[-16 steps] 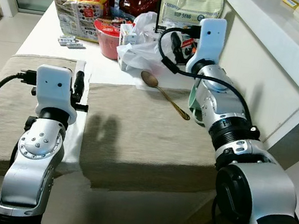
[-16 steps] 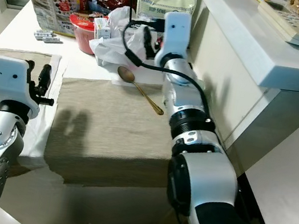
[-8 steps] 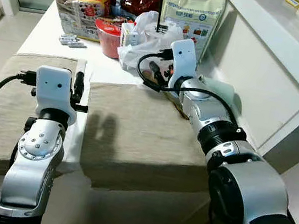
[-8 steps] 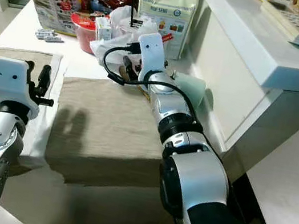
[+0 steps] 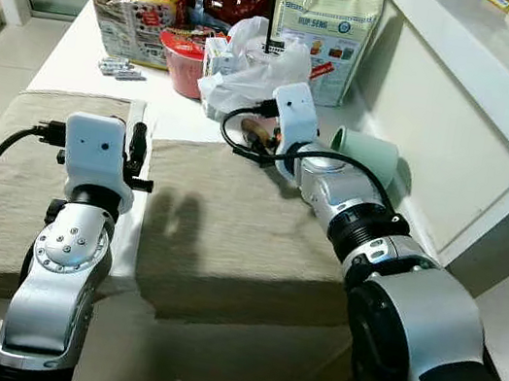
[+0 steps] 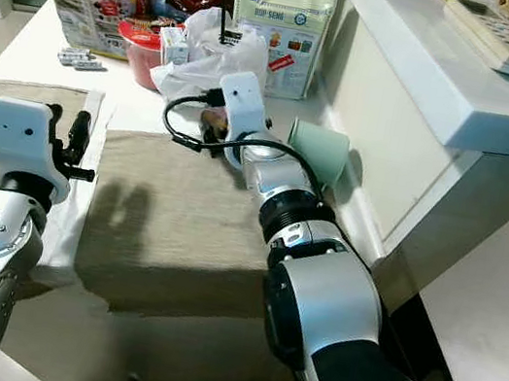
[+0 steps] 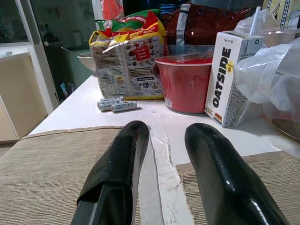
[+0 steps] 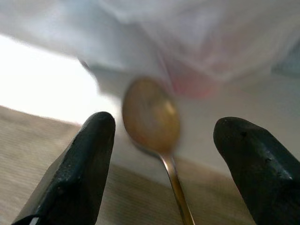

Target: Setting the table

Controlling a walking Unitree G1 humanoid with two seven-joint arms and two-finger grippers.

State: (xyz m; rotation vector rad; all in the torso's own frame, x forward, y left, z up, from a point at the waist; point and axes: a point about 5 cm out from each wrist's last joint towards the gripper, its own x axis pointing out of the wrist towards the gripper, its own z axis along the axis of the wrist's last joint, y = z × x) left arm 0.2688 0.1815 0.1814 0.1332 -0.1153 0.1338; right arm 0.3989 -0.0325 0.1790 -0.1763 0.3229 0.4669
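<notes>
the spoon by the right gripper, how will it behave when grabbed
The spoon looks like thin polished metal, so probably stiff, light and slippery between the fingers of the open right gripper. It lies flat across the placemat edge, so pinching it may be awkward, and it could skid or pivot.

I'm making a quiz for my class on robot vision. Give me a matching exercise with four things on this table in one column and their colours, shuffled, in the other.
Things:
1. spoon
2. cup lying on its side
3. bowl
4. Oatside carton

Colours:
A. red
B. white
C. golden brown
D. pale green

Pairs: 1-C, 2-D, 3-A, 4-B
</notes>
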